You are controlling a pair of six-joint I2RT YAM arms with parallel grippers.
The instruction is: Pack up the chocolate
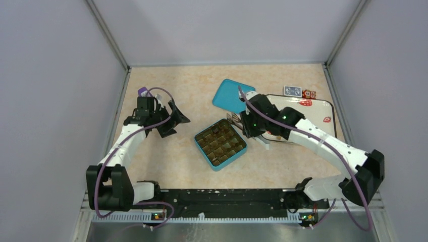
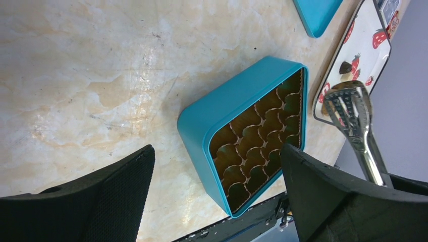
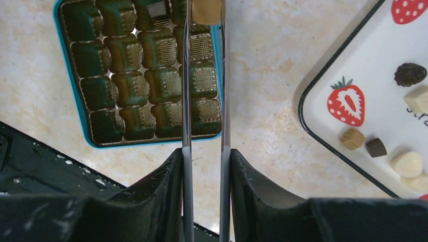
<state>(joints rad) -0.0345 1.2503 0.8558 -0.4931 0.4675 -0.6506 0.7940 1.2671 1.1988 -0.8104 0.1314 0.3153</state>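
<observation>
steel tongs [image 3: 185, 75] clamped in right gripper [image 3: 206, 166], pinching tan chocolate [image 3: 206, 10] over teal box [image 2: 222, 108] | left gripper [image 2: 214, 156] jaws apart

Plain pale lilac-grey walls [image 1: 50, 75] close in the beige marbled tabletop [image 1: 176, 85] on three sides; thin grey metal posts [image 1: 108, 33] stand in both back corners.
</observation>
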